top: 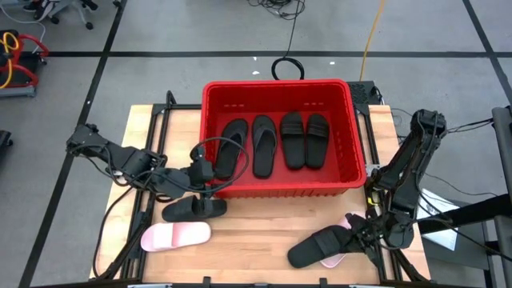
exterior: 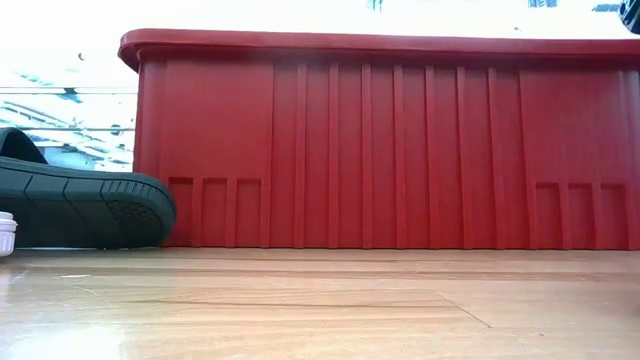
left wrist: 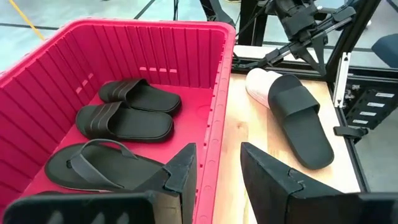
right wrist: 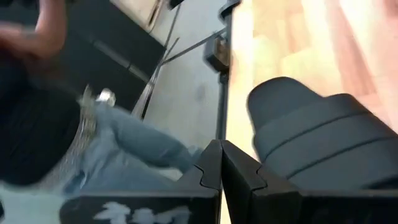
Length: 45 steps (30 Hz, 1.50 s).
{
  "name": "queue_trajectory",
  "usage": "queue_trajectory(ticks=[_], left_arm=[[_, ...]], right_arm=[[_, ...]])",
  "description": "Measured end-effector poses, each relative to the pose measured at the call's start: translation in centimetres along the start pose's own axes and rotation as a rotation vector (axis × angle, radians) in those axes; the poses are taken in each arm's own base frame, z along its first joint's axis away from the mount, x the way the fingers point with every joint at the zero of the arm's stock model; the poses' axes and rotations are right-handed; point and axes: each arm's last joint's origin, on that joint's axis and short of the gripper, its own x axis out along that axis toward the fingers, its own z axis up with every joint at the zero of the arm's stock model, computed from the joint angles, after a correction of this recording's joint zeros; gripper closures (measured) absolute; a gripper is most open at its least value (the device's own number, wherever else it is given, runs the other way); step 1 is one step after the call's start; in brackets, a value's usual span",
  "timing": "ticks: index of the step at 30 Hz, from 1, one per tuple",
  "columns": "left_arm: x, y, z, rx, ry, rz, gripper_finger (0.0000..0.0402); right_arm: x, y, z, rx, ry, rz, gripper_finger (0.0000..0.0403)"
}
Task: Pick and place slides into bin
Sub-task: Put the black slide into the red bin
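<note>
From above, two black flip-flops and two black slides (top: 272, 142) lie in the red lattice plastic bin (top: 276, 189); the left gripper (top: 202, 171) hovers at its near wall. Left wrist view: its fingers gape, empty. Right wrist view: right gripper (right wrist: 221, 163) closed, empty, beside a black wide-strap slide (right wrist: 323, 146).

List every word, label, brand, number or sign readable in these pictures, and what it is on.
None can be read.
Red bin: no print shows on its walls or rim.
Black flip-flops and slides in the bin: straps look plain, no brand shows.
Pink slide on the table: no marking visible.
Left gripper and right gripper: no lettering shows on the fingers.
</note>
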Motion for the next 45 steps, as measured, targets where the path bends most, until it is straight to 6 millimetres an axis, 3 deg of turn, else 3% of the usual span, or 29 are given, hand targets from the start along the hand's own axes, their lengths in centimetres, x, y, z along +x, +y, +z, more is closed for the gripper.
queue_trajectory(ticks=[4, 14, 26, 33, 45], left_arm=[[0.0, 0.0, 0.0, 0.0, 0.0, 0.0, 0.0282], [0.0, 0.0, 0.0, -0.041, 0.0, -0.002, 0.0282], [0.0, 0.0, 0.0, -0.037, 0.001, -0.002, 0.0282], [0.0, 0.0, 0.0, -0.038, 0.0, -0.002, 0.0282], [0.0, 0.0, 0.0, -0.038, 0.0, -0.002, 0.0282]], right_arm=[[-0.1, 0.1, -0.1, -0.038, 0.049, 0.034, 0.0403], [-0.3, -1.5, -0.9, 0.184, 0.136, -0.127, 0.0395], [-0.3, -2.0, -1.1, 0.234, 0.171, -0.179, 0.0282], [0.2, -3.1, -0.8, 0.285, 0.133, -0.203, 0.0248], [1.1, -6.4, -1.9, 0.478, 0.0, 0.053, 0.0246]])
